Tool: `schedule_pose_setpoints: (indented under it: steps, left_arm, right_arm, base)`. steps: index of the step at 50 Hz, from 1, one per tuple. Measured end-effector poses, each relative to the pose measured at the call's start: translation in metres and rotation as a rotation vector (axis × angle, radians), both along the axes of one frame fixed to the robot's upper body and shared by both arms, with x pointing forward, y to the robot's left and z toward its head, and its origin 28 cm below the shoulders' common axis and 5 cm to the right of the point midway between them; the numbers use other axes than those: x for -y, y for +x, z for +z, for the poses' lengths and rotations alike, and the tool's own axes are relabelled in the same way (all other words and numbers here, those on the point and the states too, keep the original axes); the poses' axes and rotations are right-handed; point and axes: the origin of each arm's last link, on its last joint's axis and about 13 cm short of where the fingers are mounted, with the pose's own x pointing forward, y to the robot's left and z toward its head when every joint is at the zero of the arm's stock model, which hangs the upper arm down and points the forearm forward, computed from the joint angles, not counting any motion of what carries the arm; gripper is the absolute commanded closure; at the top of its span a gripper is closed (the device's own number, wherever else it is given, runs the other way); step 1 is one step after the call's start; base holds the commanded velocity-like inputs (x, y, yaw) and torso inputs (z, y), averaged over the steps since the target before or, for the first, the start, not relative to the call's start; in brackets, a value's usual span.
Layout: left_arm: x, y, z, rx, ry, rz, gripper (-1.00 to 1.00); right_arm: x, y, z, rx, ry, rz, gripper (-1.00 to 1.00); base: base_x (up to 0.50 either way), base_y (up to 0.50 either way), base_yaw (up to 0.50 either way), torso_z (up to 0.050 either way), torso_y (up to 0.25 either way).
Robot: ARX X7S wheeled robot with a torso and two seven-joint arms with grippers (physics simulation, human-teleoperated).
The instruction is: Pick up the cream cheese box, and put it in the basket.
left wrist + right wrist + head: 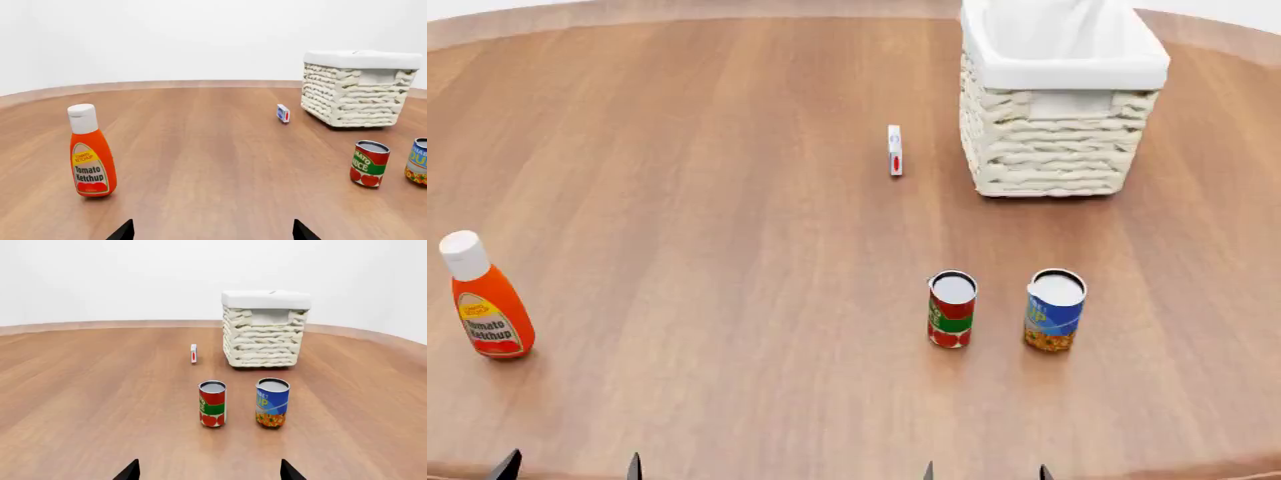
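The cream cheese box [894, 150] is a small thin white box standing on its edge on the wooden table, just left of the basket [1054, 140], a woven wicker basket with a white cloth lining. The box also shows in the left wrist view [283, 113] and the right wrist view [193, 353], the basket too [353, 90] [264, 330]. My left gripper [569, 467] and right gripper [985, 472] are at the near table edge, both open and empty, far from the box. Only their fingertips show [123, 231] [130, 471].
A red-and-green can [952, 309] and a blue-and-yellow can [1054, 309] stand side by side between my right gripper and the basket. A tomato ketchup bottle [483, 297] stands at the near left. The round table's edge [827, 8] curves behind the basket.
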Motion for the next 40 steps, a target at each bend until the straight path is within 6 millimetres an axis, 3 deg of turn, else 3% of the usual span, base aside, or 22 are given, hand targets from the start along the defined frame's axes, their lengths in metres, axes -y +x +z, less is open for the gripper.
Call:
schedule_pose_setpoints:
  steps: [21, 28, 40]
  left_arm:
    - [-0.001, -0.003, 0.006, 0.013, -0.014, -0.005, -1.0]
    - [0.0, -0.009, 0.022, 0.074, -0.026, -0.021, -1.0]
    - [0.001, -0.031, 0.069, 0.246, -0.067, -0.029, -1.0]
  right_arm:
    - [-0.002, -0.002, 0.009, 0.042, -0.021, -0.001, -1.0]
    - [-0.003, -0.008, 0.03, 0.11, -0.034, 0.001, -1.0]
    - [-0.007, -0.029, 0.079, 0.262, -0.042, 0.023, -1.0]
  base:
    - [0.0, 0.0, 0.0, 0.0, 0.0]
    - [0.0, 0.0, 0.0, 0.0, 0.0]
    - [0.0, 0.0, 0.0, 0.0, 0.0]
